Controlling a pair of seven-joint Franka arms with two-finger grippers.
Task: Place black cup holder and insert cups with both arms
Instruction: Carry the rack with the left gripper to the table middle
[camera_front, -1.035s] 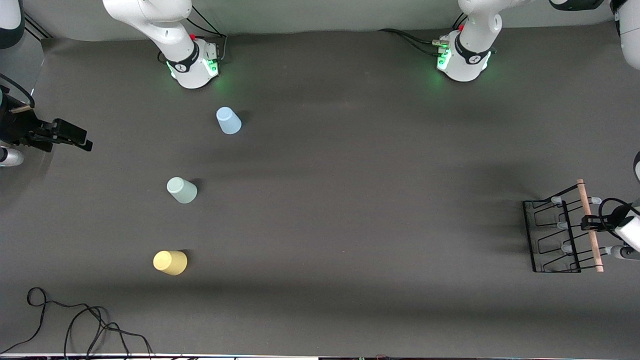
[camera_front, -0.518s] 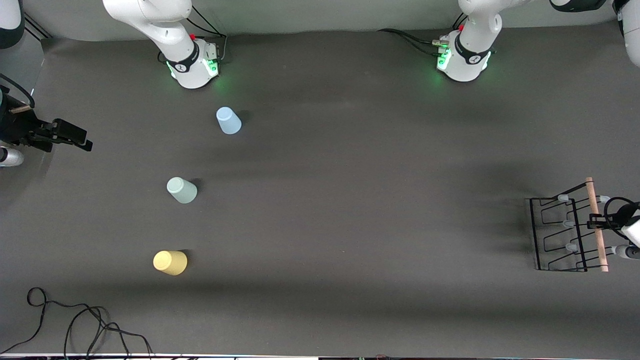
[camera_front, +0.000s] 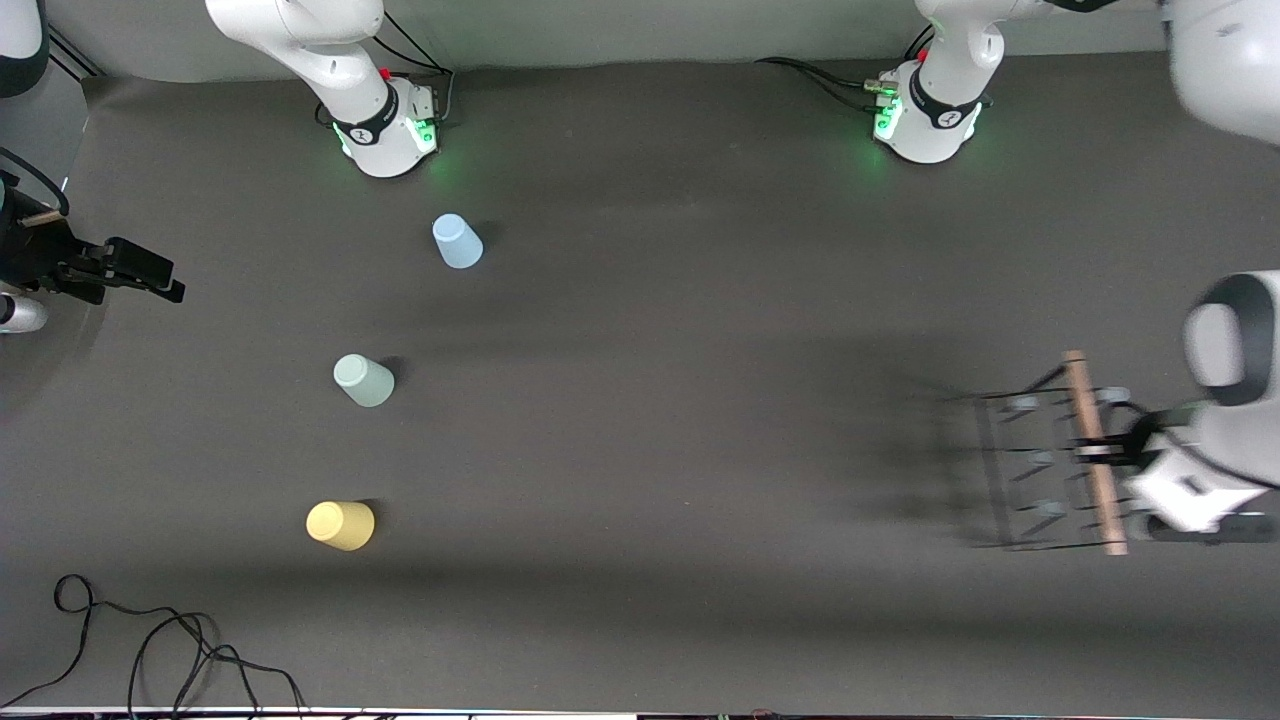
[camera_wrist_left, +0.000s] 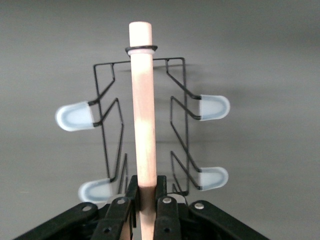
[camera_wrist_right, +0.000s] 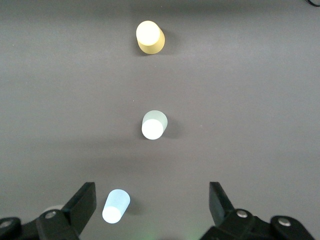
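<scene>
The left gripper (camera_wrist_left: 147, 210) is clamped on the wooden rod of the rack (camera_front: 1050, 470), over the left arm's end of the table. The right gripper (camera_wrist_right: 152, 205) waits wide open, empty; its wrist view shows three cups (camera_wrist_right: 152, 125) upside down.

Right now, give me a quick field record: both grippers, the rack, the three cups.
left gripper: shut on the light wooden rod handle of the black wire cup holder, which blurs at the left arm's end of the table
right gripper: open, holding nothing, waiting at the right arm's end of the table
pale blue plastic cup: farthest from the front camera of the three, upside down
pale mint green plastic cup: between the other two, upside down
pale yellow plastic cup: nearest the front camera, upside down
cups on pegs: none yet
</scene>
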